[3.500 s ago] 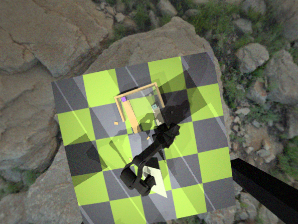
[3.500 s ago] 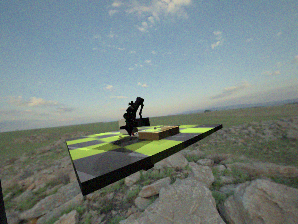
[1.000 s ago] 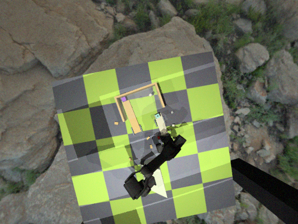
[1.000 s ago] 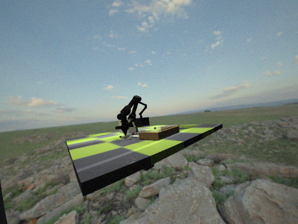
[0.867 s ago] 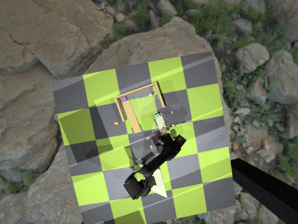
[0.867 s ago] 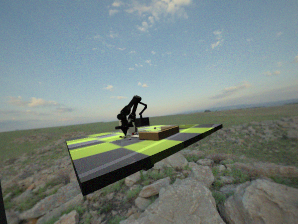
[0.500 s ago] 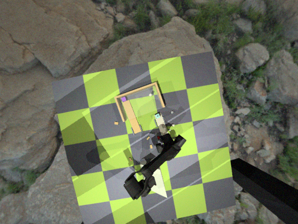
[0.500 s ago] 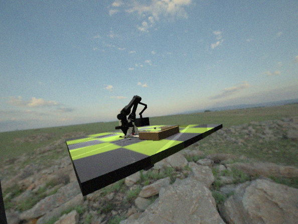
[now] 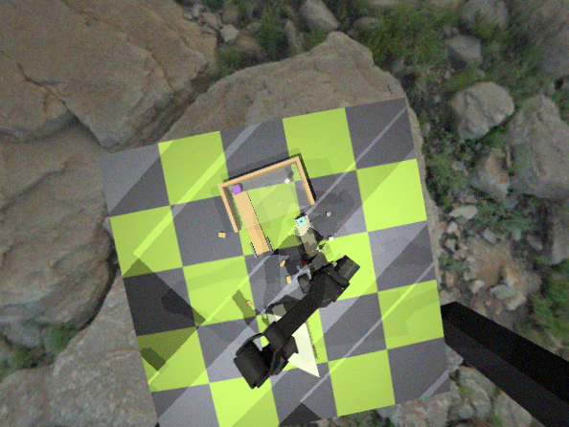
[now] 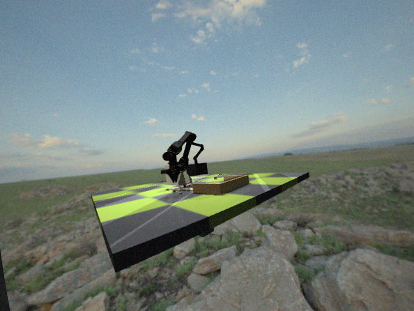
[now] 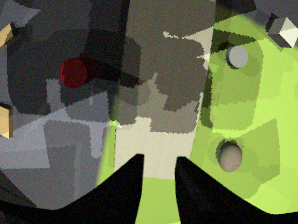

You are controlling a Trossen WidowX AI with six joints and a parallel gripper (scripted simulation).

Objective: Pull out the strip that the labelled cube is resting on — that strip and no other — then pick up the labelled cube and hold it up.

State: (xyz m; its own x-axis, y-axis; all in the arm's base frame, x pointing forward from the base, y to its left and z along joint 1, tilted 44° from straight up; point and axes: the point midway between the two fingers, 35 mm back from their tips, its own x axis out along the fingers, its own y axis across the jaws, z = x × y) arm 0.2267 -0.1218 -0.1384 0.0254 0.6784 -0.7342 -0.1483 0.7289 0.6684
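Observation:
The labelled cube (image 9: 301, 221) is pale cyan with a dark mark, at the far end of the pale grey strip (image 9: 307, 237) (image 11: 150, 150). Whether it rests on the strip or just past its end is unclear. Both are outside the open front of the wooden frame. My gripper (image 9: 316, 260) (image 11: 159, 162) is partly open, with a narrow gap between its fingertips. In the wrist view the strip's near end shows between and beyond the fingertips, not visibly gripped. A tan strip (image 9: 251, 220) lies at the frame's left, with a purple cube (image 9: 236, 189) at its far end.
The three-sided wooden frame (image 9: 261, 171) (image 10: 219, 186) stands beyond me. A red cylinder (image 9: 303, 262) (image 11: 74, 72) is left of the pale strip. Grey round pieces (image 11: 237, 56) (image 11: 230, 157) and a white block (image 11: 286, 33) are at its right. A small white block (image 9: 287, 181) lies inside the frame.

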